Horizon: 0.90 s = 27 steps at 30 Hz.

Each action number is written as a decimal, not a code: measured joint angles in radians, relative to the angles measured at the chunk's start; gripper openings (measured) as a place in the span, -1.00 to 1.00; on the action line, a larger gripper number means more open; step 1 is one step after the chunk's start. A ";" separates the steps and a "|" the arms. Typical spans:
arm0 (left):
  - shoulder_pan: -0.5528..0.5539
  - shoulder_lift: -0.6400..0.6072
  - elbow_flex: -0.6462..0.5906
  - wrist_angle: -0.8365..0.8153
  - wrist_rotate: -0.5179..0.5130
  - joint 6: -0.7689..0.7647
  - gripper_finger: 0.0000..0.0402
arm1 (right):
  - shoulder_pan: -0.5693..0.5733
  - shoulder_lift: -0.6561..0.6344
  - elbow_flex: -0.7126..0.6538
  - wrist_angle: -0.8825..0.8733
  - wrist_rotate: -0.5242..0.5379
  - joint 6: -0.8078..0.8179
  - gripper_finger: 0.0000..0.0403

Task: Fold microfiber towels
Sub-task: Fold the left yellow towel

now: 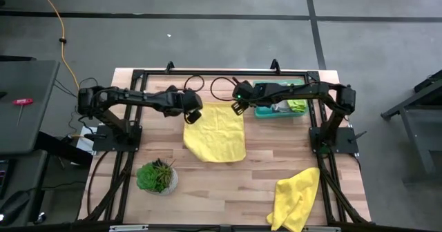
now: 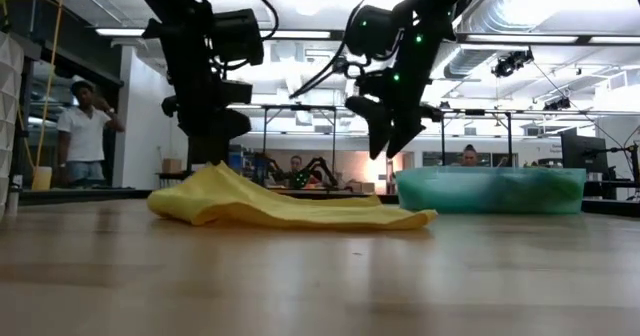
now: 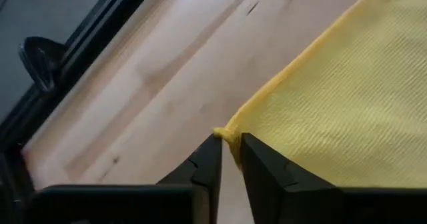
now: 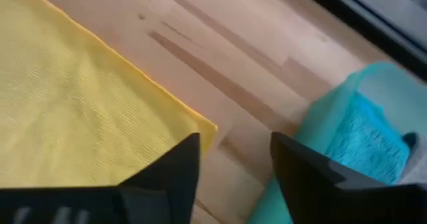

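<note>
While the left tool [image 3: 228, 151] is pinching a corner of the spread yellow towel [image 1: 215, 132] between nearly closed fingers [image 3: 203, 167], the right tool [image 4: 233, 161] is hovering with its jaws apart just above the towel's other far corner, gripping nothing. Both tools are working at the far edge of this towel, which is lying mostly flat on the table [image 1: 228, 184] and stretching from them toward the near side. In the low view the cloth is rising into a small hump under the left tool [image 2: 205, 141], and the right tool [image 2: 390, 136] is hanging clear of the fabric.

Just beside the right tool, on its outer side, a teal bin [image 1: 266, 111] is holding more towels: a teal towel [image 4: 363, 141] is showing in the right wrist view, and a lime one [image 1: 297, 106] and a pale one [image 1: 280, 108] are showing from above. A second yellow towel [image 1: 295, 199] is lying crumpled well away from both tools, by the table's near right corner. A potted plant [image 1: 157, 176] is standing near the front on the left tool's side.

Beyond the table, a person [image 2: 85, 126] is standing in the room.
</note>
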 joint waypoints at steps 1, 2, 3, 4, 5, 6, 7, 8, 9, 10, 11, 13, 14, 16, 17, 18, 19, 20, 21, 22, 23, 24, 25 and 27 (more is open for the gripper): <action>0.009 -0.011 -0.001 -0.009 0.006 0.025 -0.72 | -0.002 -0.009 0.000 0.006 -0.006 -0.017 -0.03; 0.016 -0.027 -0.001 -0.009 0.012 0.048 -0.68 | -0.002 -0.018 0.000 0.005 -0.010 -0.029 0.01; 0.020 -0.044 0.000 -0.009 0.019 0.072 -0.64 | -0.001 -0.030 0.000 0.002 -0.015 -0.047 0.05; 0.023 -0.060 0.000 -0.012 0.030 0.094 -0.60 | 0.001 -0.043 0.000 0.000 -0.028 -0.067 0.08; 0.024 -0.080 0.000 -0.023 0.048 0.112 -0.55 | 0.005 -0.056 0.000 0.000 -0.041 -0.085 0.10; 0.024 -0.104 -0.001 -0.037 0.069 0.130 -0.51 | 0.009 -0.071 0.000 -0.002 -0.061 -0.106 0.11; 0.022 -0.129 -0.001 -0.043 0.089 0.150 -0.47 | 0.014 -0.085 0.000 -0.014 -0.093 -0.130 0.11; 0.018 -0.155 0.000 -0.051 0.127 0.165 -0.43 | 0.024 -0.100 0.000 -0.021 -0.121 -0.154 0.11; 0.014 -0.185 -0.002 -0.066 0.183 0.176 -0.39 | 0.033 -0.116 0.000 -0.026 -0.155 -0.174 0.11; 0.005 -0.215 -0.006 -0.070 0.228 0.177 -0.36 | 0.045 -0.130 0.000 -0.039 -0.175 -0.186 0.11; -0.007 -0.242 -0.014 -0.053 0.272 0.175 -0.33 | 0.058 -0.144 0.000 -0.048 -0.188 -0.200 0.11; -0.033 -0.290 -0.040 -0.026 0.335 0.163 -0.28 | 0.087 -0.165 0.000 -0.067 -0.213 -0.213 0.12; -0.051 -0.314 -0.056 -0.025 0.358 0.153 -0.27 | 0.103 -0.173 0.000 -0.071 -0.235 -0.220 0.12; -0.093 -0.348 -0.086 0.000 0.383 0.137 -0.25 | 0.140 -0.184 0.000 -0.078 -0.285 -0.235 0.12; -0.118 -0.363 -0.105 0.008 0.388 0.124 -0.24 | 0.161 -0.185 0.000 -0.075 -0.313 -0.245 0.12; -0.142 -0.375 -0.128 0.013 0.397 0.111 -0.24 | 0.185 -0.185 0.000 -0.080 -0.342 -0.258 0.12; -0.170 -0.383 -0.153 0.020 0.415 0.096 -0.25 | 0.208 -0.183 0.000 -0.087 -0.367 -0.276 0.12; -0.201 -0.386 -0.177 0.043 0.432 0.090 -0.26 | 0.232 -0.182 -0.004 -0.087 -0.384 -0.298 0.12; -0.233 -0.386 -0.202 0.076 0.448 0.089 -0.26 | 0.256 -0.181 -0.016 -0.075 -0.394 -0.313 0.12; -0.266 -0.386 -0.227 0.096 0.461 0.088 -0.27 | 0.278 -0.179 -0.032 -0.071 -0.398 -0.319 0.12; -0.299 -0.385 -0.250 0.113 0.463 0.088 -0.28 | 0.299 -0.178 -0.049 -0.075 -0.399 -0.321 0.12; -0.335 -0.380 -0.270 0.142 0.464 0.089 -0.29 | 0.317 -0.177 -0.065 -0.076 -0.398 -0.321 0.12; -0.368 -0.367 -0.285 0.180 0.463 0.089 -0.30 | 0.334 -0.177 -0.081 -0.070 -0.398 -0.321 0.12; -0.432 -0.344 -0.304 0.221 0.443 0.089 -0.32 | 0.359 -0.178 -0.118 -0.054 -0.397 -0.306 0.12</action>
